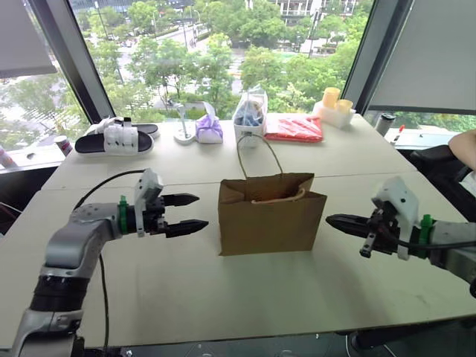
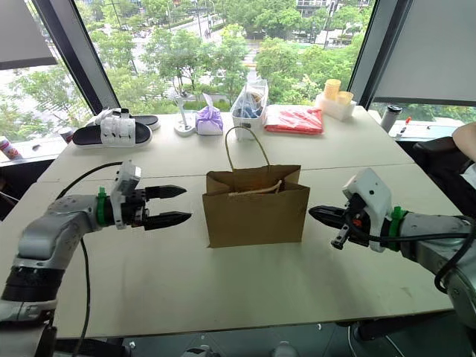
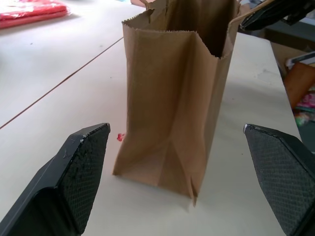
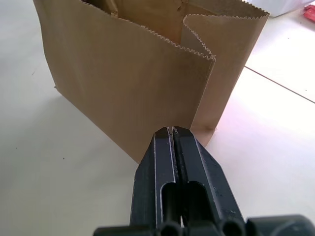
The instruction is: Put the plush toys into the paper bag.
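The brown paper bag (image 1: 271, 216) stands upright and open-topped in the middle of the table, one cord handle raised behind it. My left gripper (image 1: 201, 211) hovers level just left of the bag, open wide and empty, pointing at the bag's narrow side (image 3: 167, 98); its fingers (image 3: 78, 177) frame that side. My right gripper (image 1: 331, 219) is shut and empty just right of the bag, its tip (image 4: 172, 130) close to the bag's corner (image 4: 123, 73). The plush toys are out of view.
Along the far edge by the window lie black-and-white slippers (image 1: 115, 137), a purple cloth bundle (image 1: 209, 129), a clear plastic bag with blue contents (image 1: 251, 115), a red packet (image 1: 294, 126) and yellow cups (image 1: 335, 100). A person's arm (image 1: 465, 145) shows at the right edge.
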`<state>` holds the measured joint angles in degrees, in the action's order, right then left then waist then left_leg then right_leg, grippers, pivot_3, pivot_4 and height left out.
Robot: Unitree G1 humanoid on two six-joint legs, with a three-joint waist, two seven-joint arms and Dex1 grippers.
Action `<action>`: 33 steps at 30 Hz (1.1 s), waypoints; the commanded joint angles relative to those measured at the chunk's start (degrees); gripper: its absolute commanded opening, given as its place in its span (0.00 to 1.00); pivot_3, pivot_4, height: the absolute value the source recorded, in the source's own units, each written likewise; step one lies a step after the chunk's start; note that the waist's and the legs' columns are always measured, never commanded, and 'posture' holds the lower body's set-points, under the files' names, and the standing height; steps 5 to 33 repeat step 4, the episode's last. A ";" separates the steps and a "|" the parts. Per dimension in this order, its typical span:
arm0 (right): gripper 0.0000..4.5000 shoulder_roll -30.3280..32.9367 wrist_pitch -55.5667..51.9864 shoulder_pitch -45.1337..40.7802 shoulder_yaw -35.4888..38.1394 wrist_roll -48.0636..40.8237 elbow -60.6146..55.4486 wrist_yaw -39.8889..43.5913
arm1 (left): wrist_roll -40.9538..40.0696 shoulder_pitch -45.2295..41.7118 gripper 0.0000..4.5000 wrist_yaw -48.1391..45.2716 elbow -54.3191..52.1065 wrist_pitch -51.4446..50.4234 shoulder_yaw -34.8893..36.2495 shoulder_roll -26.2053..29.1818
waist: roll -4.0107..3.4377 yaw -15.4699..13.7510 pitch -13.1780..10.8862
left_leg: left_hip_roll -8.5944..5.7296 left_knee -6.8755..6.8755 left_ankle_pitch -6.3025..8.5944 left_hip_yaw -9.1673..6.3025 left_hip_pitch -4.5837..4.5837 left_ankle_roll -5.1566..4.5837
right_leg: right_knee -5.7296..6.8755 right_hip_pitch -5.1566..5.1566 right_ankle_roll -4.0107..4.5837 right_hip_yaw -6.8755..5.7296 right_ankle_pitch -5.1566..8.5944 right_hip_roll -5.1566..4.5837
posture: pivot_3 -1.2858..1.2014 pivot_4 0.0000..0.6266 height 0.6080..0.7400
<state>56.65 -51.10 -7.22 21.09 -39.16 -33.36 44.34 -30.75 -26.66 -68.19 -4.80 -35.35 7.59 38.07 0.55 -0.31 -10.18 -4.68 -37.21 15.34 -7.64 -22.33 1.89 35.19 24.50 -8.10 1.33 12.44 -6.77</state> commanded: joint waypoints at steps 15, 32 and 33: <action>0.00 1.18 -0.94 1.46 3.06 -2.99 -4.14 0.81 | -7.10 4.66 0.99 6.58 -10.79 -7.00 4.99 1.85 | 0.00 -0.26 0.00 | 0.00 -0.04 0.00 0.01 0.00 0.00 | -0.03 -0.04 0.01 0.01 0.00 0.00 | 0.52 0.24 1.00; 0.00 1.18 -0.94 1.46 3.06 -2.99 -4.14 0.81 | -7.10 4.66 0.99 6.58 -10.79 -7.00 4.99 1.85 | 0.00 -0.26 0.00 | 0.00 -0.04 0.00 0.01 0.00 0.00 | -0.03 -0.04 0.01 0.01 0.00 0.00 | 0.52 0.24 1.00; 0.00 1.18 -0.94 1.46 3.06 -2.99 -4.14 0.81 | -7.10 4.66 0.99 6.58 -10.79 -7.00 4.99 1.85 | 0.00 -0.26 0.00 | 0.00 -0.04 0.00 0.01 0.00 0.00 | -0.03 -0.04 0.01 0.01 0.00 0.00 | 0.52 0.24 1.00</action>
